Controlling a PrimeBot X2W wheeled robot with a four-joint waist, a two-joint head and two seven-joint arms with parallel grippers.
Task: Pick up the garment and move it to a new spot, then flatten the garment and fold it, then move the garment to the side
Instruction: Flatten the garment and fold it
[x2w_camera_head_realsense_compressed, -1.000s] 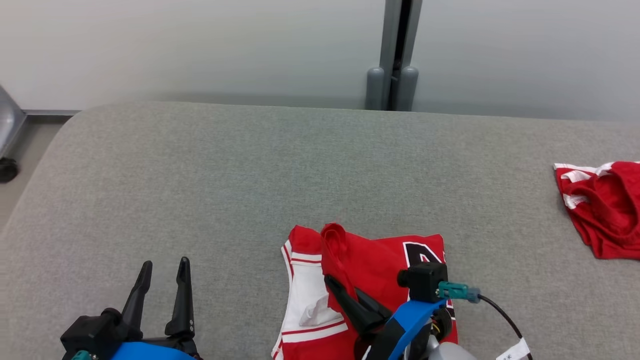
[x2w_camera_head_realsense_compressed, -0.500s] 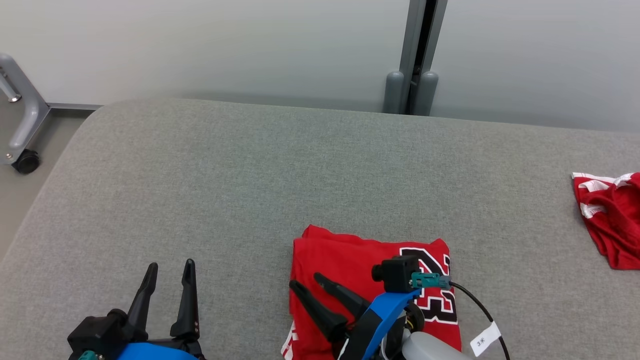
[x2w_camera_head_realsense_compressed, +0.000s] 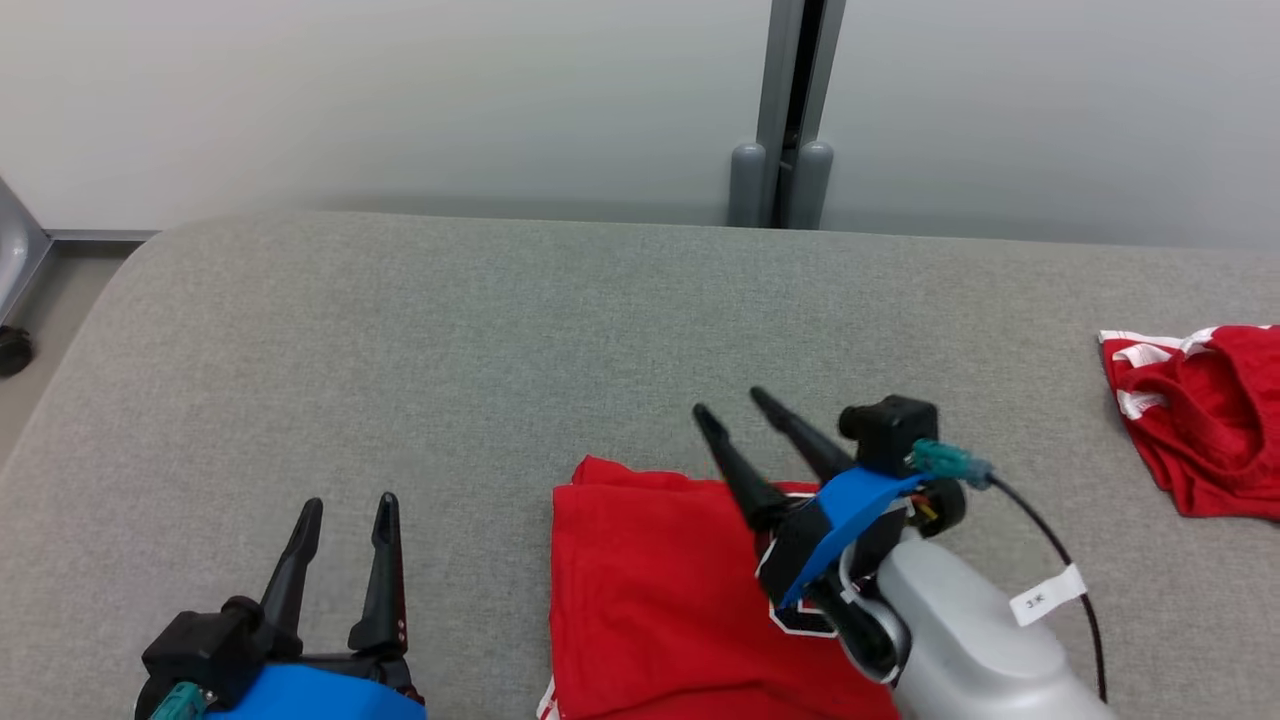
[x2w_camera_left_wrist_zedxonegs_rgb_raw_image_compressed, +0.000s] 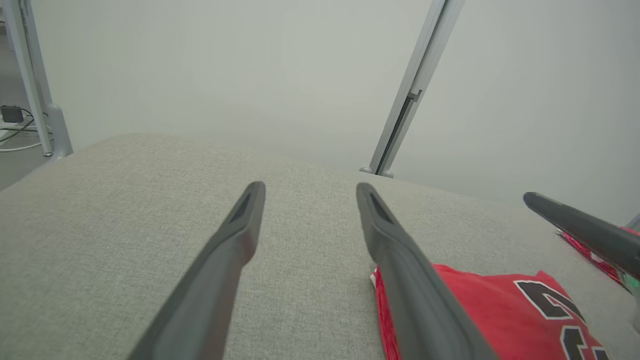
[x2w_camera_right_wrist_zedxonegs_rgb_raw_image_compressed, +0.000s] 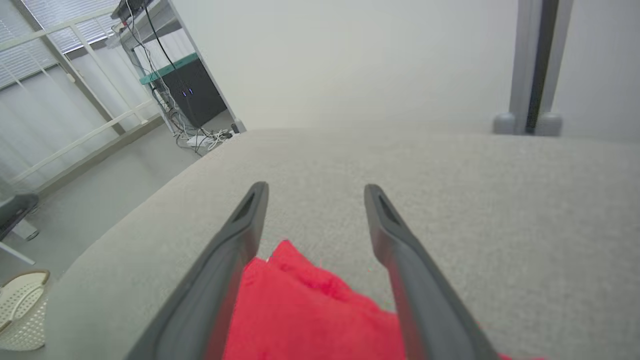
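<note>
Fingers (x2w_camera_head_realsense_compressed: 735, 470) of right gripper (x2w_camera_head_realsense_compressed: 728, 402): pinched on garment (x2w_camera_head_realsense_compressed: 650, 600) a second ago, now spread wide and raised over its far edge, holding nothing. Left gripper (x2w_camera_head_realsense_compressed: 351, 500) wide too, idle beside. Garment folded flat on pad (x2w_camera_head_realsense_compressed: 500, 330), near middle; likely fold finished, shift aside pending. Near hem cut off; print (x2w_camera_left_wrist_zedxonegs_rgb_raw_image_compressed: 545, 296) half hidden by right arm (x2w_camera_head_realsense_compressed: 960, 640)

Pale wall (x2w_camera_head_realsense_compressed: 400, 90) behind grey fabric-covered table (x2w_camera_head_realsense_compressed: 500, 320)
</note>
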